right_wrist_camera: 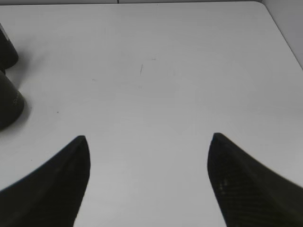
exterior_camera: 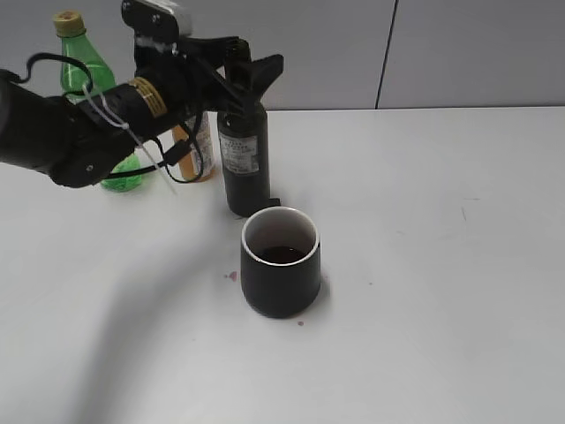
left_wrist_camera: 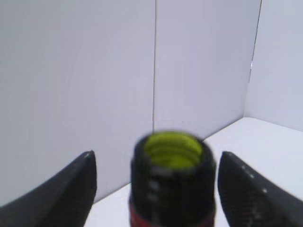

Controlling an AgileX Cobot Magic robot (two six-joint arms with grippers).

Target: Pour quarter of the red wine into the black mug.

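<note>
Dark wine bottle (exterior_camera: 244,163) upright on white table (exterior_camera: 424,265), uncapped mouth (left_wrist_camera: 173,151) open, just behind black mug (exterior_camera: 281,262). Mug upright, red wine (exterior_camera: 282,254) pooled low inside; small drops (exterior_camera: 232,276) on table beside it. Left gripper (exterior_camera: 247,71) around bottle neck, fingers (left_wrist_camera: 71,189) apart, not touching. Right gripper (right_wrist_camera: 147,184) spread wide over bare table. Green bottle (exterior_camera: 97,88) and orange bottle (exterior_camera: 201,146) behind arm.

The left arm (exterior_camera: 62,132) is glossy black, with a yellow printed band, looping black cables, white zip ties and a silver-topped wrist camera (exterior_camera: 163,16); end effector fingers (right_wrist_camera: 255,184) are tapering dark carbon-weave blades.
</note>
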